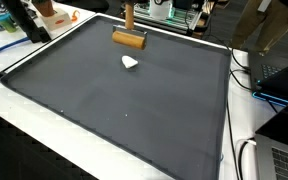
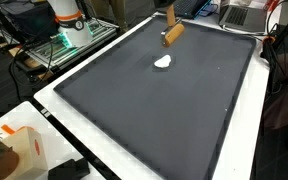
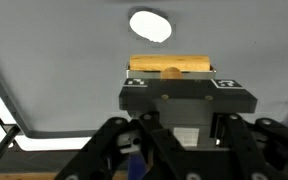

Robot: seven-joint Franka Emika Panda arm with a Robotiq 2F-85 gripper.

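Wooden roller is tan-brown with a lighter yellow top in the wrist view, plain grain with no print. Upright stick above it is orange-brown. Small lump is plain white. Mat is dark charcoal grey, uniform, with a thin black edge. Desk around it is white. Pincer is matte black with two small white tags with black marks at the corners. Carton is orange and white. Sheet is blue. Robot base is white with an orange band.
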